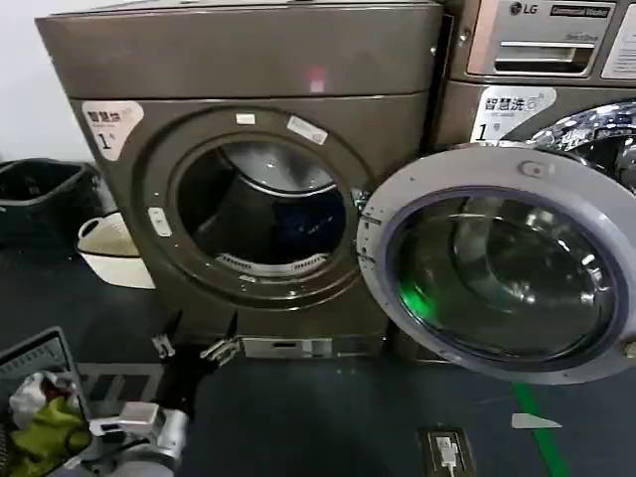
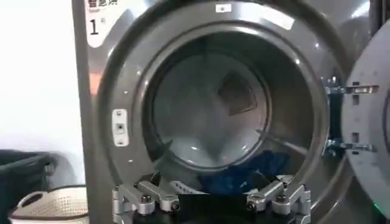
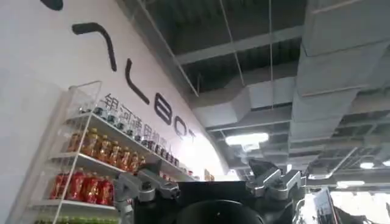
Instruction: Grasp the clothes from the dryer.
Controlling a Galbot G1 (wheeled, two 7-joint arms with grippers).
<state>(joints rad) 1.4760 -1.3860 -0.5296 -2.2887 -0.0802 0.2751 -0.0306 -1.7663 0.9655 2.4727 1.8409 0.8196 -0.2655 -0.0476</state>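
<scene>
The bronze-grey dryer [image 1: 248,60] stands ahead with its round door [image 1: 497,268] swung open to the right. The clothes [image 1: 298,229], a dark blue bundle, lie low in the drum towards its right side; the left wrist view shows the clothes [image 2: 244,173] just past the drum lip. My left gripper [image 1: 192,348] hovers low in front of the dryer's base, below the porthole, open and holding nothing. In its own view the left gripper [image 2: 210,201] faces the drum mouth. My right gripper [image 3: 210,189] points up at the ceiling, open and holding nothing.
An LG machine [image 1: 537,40] stands to the right behind the open door. A white basket [image 1: 109,248] and a dark bin [image 1: 40,194] sit left of the dryer. A basket with a yellow-green cloth heap [image 1: 45,427] is at my lower left. A floor socket [image 1: 447,452] lies near green tape [image 1: 532,407].
</scene>
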